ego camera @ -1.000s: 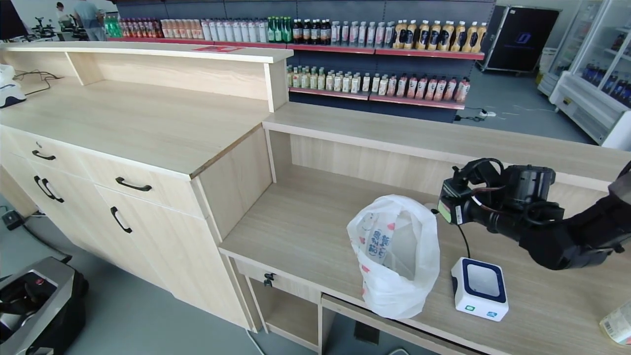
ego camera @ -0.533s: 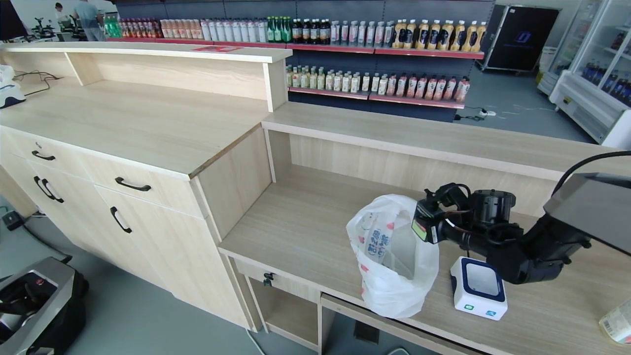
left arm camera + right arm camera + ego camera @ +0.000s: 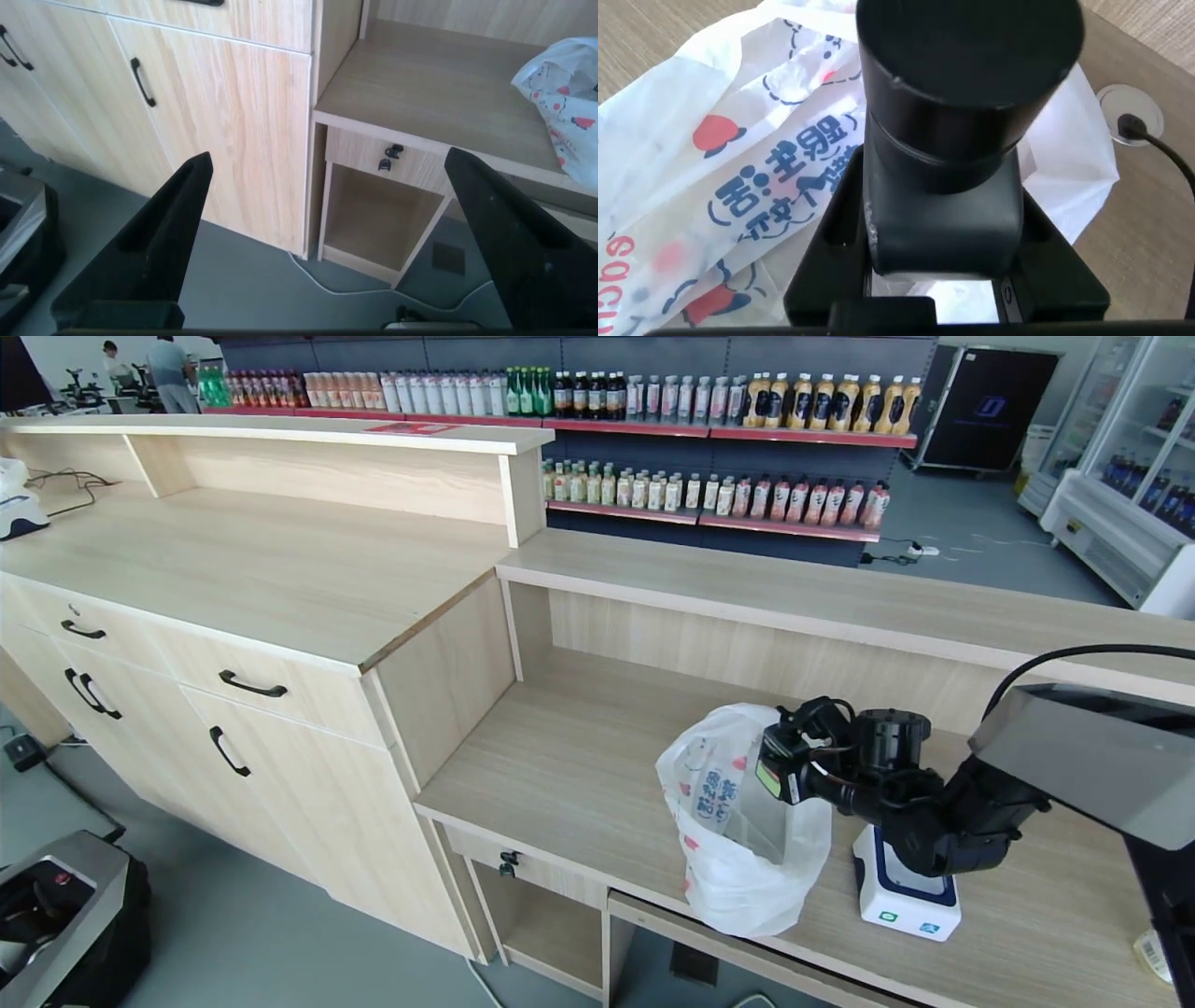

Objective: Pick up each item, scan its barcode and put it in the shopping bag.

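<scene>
Left jaws (image 3: 327, 163) are hanging low in front of the counter, spread wide with nothing between them. They are facing the cupboard doors (image 3: 224, 121) and the small locked drawer (image 3: 392, 157) under the tabletop edge.

Right arm is coming in from the robot's right, low across the tabletop (image 3: 579, 756). It is passing over the scanner (image 3: 920, 913), with the wrist ending at the mouth of the shopping bag (image 3: 719, 859). Right jaws (image 3: 934, 243) are pinching a dark cylindrical item (image 3: 966, 84) from both sides.

The arm is covering the top of the scanner, which is standing just beside the bag at the front edge, on the robot's right of it. A pale bottle (image 3: 1154, 957) is lying at the far right front corner, well apart from the bag and cut off by the frame. A cable hole (image 3: 1130, 112) with a black cord in it is sitting near the bag, behind it. A raised ledge (image 3: 840, 597) is running behind the tabletop, and drink shelves (image 3: 709, 490) are lining the aisle beyond.

The dark cylindrical item is hanging in the right jaws directly over the white printed plastic of the bag. Cannot tell whether it is touching the bag. The bag is sitting upright and open near the tabletop's front edge.
</scene>
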